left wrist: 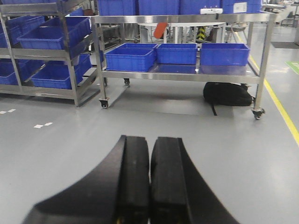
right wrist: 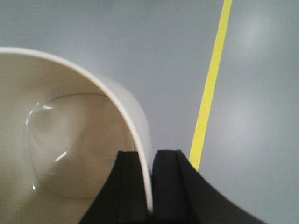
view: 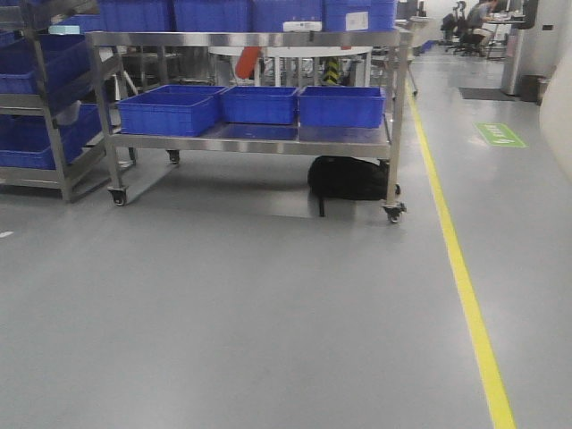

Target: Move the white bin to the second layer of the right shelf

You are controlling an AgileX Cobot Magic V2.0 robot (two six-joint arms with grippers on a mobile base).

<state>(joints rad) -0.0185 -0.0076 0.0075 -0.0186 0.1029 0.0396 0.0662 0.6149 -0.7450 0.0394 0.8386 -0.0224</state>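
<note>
- Right gripper (right wrist: 151, 161), nearest the lens: fingers clenched across the rim of the bin (right wrist: 70, 140), one inside the wall and one outside, at the bin's 5 o'clock.
- Floor (view: 223, 313): grey; fills the front view from 3 round to 9 o'clock.
- Cart (view: 250, 143): steel, wheeled, two levels; at 12 o'clock in the front view, well apart from the robot.
- Rack (left wrist: 42, 92): steel, sloping levels, loaded; at 10 o'clock, just beside the cart.
- Crates (view: 170, 112): blue; three on the cart's lower level, more on its top and on the rack.
- Bin: cream-white, glossy, empty; seen in the right wrist view and at the right edge of the front view. Floor shows past its wall, so it is judged to be on no shelf.
- Bag (view: 349, 177): black; under the cart at 1 o'clock.
- Line (view: 456, 259): yellow floor stripe, running from 1 to 5 o'clock.
- Left gripper (left wrist: 150, 144): fingers pressed together, nothing between them.
- Progress: the grasp is judged done. Carrying and setting down are left. No roller-tracked shelf layer can be made out in any view.
</note>
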